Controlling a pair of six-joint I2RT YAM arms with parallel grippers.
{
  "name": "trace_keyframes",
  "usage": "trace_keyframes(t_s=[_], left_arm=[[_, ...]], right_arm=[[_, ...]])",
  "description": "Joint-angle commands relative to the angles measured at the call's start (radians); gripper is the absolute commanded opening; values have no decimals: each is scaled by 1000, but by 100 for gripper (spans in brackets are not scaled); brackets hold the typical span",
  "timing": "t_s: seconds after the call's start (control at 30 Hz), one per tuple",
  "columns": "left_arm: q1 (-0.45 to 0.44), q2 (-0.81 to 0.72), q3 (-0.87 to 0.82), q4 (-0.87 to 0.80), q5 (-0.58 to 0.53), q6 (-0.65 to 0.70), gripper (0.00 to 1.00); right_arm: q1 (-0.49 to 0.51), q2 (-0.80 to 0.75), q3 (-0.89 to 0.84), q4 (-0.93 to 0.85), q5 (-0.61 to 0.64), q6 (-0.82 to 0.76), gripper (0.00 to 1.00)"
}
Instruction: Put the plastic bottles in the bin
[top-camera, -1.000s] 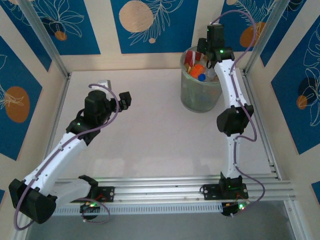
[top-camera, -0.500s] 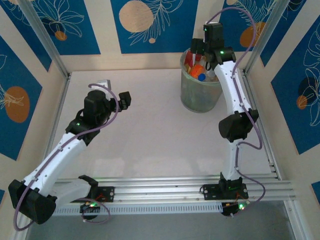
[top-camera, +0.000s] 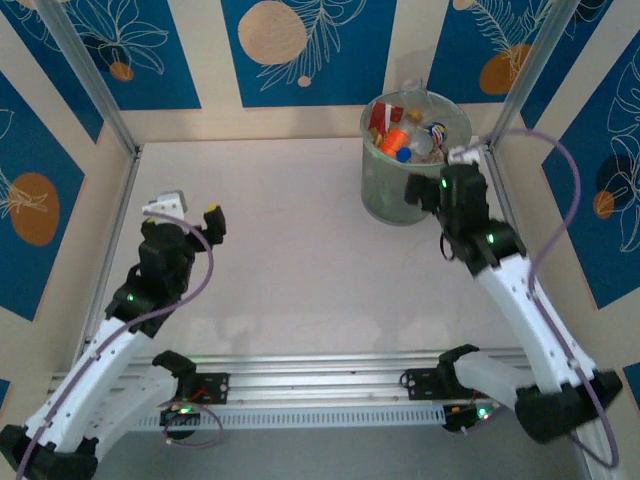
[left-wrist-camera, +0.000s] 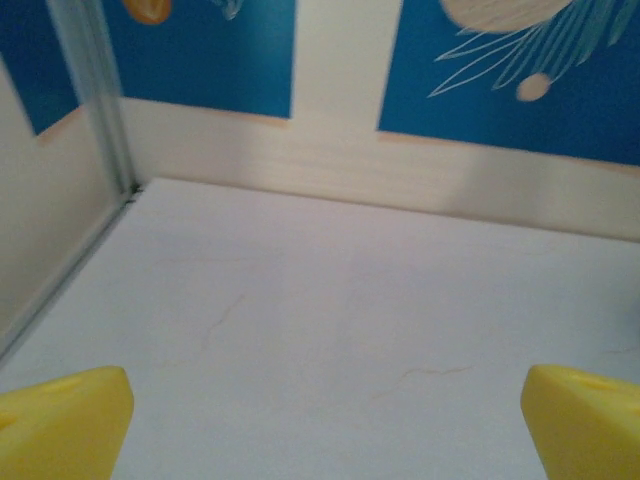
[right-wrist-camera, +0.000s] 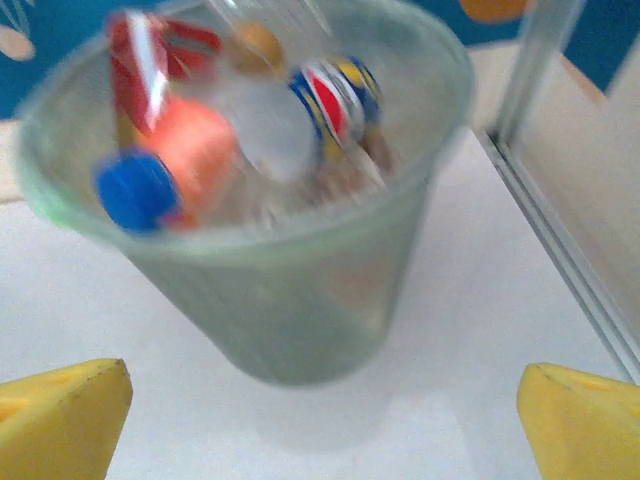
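Observation:
The bin, a translucent grey-green wastebasket, stands at the table's back right. Several plastic bottles lie inside it. In the right wrist view the bin is blurred and close ahead, holding an orange bottle with a blue cap, a red-white-blue labelled bottle and a red-labelled one. My right gripper hangs just near-right of the bin, open and empty. My left gripper is over the left side of the table, open with bare table between its yellow fingers.
The white table is walled by blue and cream panels. Aluminium posts stand at the back corners, one just right of the bin. A rail with both arm bases runs along the near edge.
My right arm has drawn back from above the bin to its near-right side, and its gripper has opened fully. My left arm has pulled back toward the near left.

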Motion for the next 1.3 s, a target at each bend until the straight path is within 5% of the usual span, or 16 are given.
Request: trace_keyframes(t_s=[0.0, 0.2, 0.4, 0.67, 1.27], left_arm=[[18, -65, -134, 132, -113, 117, 100], [32, -69, -376, 437, -98, 278, 99], [139, 28, -499, 646, 61, 342, 100], [337, 293, -502, 853, 318, 296, 100], [393, 706, -442, 1139, 528, 296, 99]], right_arm=[[2, -125, -199, 41, 98, 101, 99], [-22, -305, -540, 390, 57, -134, 99], [-115, -218, -723, 749, -98, -265, 99], [-273, -4, -779, 1005, -320, -215, 99], [-347, 334, -800, 1356, -514, -195, 99]])
